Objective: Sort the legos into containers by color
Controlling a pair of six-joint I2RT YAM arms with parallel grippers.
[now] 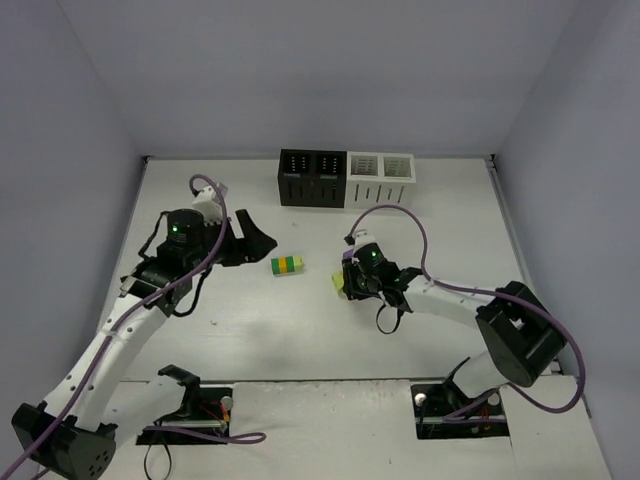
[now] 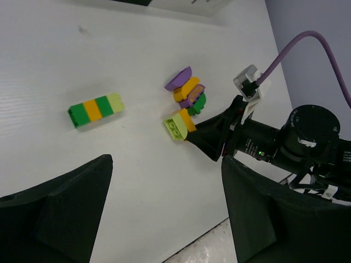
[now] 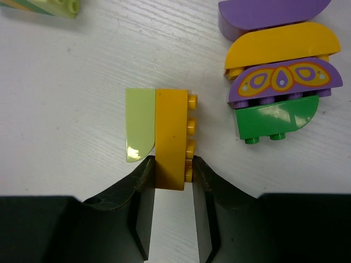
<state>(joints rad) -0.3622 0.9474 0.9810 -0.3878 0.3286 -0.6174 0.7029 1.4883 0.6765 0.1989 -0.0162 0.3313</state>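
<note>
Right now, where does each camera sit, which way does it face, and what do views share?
Top external: above and behind, looking down; left arm, right arm, bins show.
Left wrist: on the left arm, facing the right gripper; own fingers frame the bottom.
Right wrist: straight down, close; gripper shut on the orange-lime pair.
Shared: all three show that pair; both wrists, the curved stack.

1. Top view: high behind the arm bases, looking down and forward over the whole table [image 1: 300, 340] to the bins [image 1: 347, 178].
2. Left wrist: raised, mid-range, facing right past its own fingers [image 2: 55, 213] toward the right gripper [image 2: 191, 133].
3. Right wrist: very close, straight down on the lime-orange pair [image 3: 156, 137] and the stack [image 3: 277, 82].
4. Both wrist views share pair, stack and striped bar [image 2: 96, 109]; the top view also shows bar and pair.
</note>
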